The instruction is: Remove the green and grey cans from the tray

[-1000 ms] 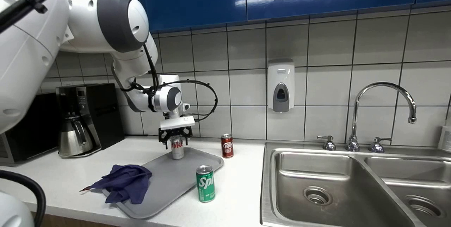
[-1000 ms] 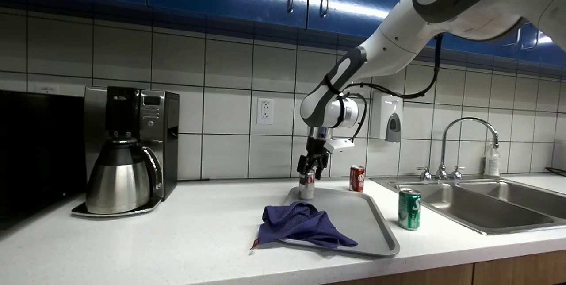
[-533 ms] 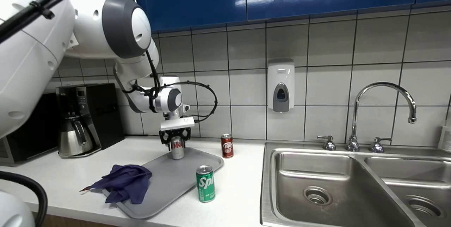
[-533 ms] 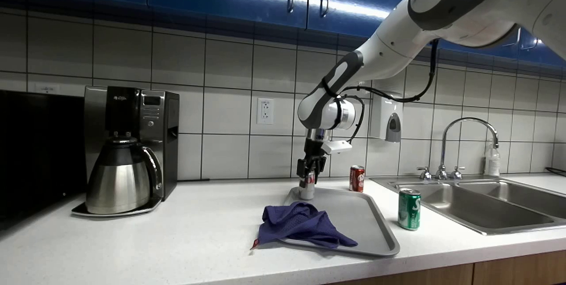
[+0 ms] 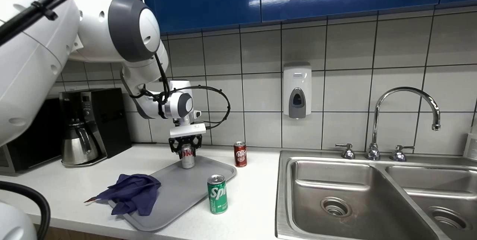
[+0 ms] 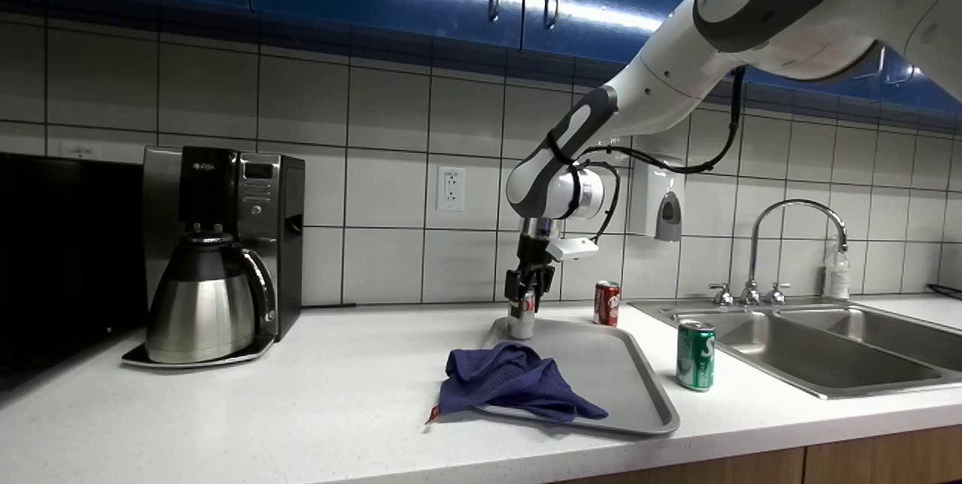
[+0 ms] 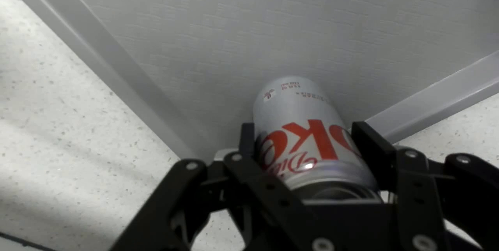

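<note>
The grey can, silver with red lettering, stands upright at the back corner of the grey tray. From above, my gripper is shut on its upper part, with one black finger against each side. Part of the can's top is hidden by the gripper in the wrist view. The green can stands upright on the counter just beyond the tray's long edge in both exterior views.
A red can stands on the counter near the wall. A purple cloth lies over one tray end. A coffee maker and a sink flank the area. The tiled wall is close behind the gripper.
The fingers have come together onto the grey can, and the arm has lowered slightly. Both other cans, the cloth and the tray have not moved.
</note>
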`<state>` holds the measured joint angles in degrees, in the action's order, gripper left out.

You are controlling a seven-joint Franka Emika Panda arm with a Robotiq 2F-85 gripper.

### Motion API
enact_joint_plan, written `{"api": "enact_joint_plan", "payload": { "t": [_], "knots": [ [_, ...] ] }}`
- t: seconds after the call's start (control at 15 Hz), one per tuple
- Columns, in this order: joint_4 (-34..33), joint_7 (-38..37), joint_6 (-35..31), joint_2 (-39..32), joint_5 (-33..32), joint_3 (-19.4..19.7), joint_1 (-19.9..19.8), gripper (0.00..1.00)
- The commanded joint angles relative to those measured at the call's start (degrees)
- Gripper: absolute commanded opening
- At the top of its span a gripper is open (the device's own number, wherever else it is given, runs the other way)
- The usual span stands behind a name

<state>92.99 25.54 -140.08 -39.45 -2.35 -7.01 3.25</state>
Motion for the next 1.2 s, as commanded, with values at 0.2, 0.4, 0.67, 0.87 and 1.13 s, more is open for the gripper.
{"api": "enact_joint_plan", "payload": {
  "t": [0.2, 0.4, 0.67, 0.87, 1.13],
  "knots": [
    [1.3, -1.2, 0.7, 2.1, -0.9, -0.5, -0.8, 0.39],
    [2.6, -1.0, 0.0, 3.1, -0.8, -0.6, -1.1, 0.39],
    [4.0, -0.9, -0.7, 4.4, -0.7, -0.8, -1.2, 0.39],
    [5.1, -0.9, -0.9, 5.5, -0.8, -0.9, -1.0, 0.39],
    [6.3, -0.7, -1.1, 6.7, -0.8, -1.2, -0.7, 0.39]
  ]
}}
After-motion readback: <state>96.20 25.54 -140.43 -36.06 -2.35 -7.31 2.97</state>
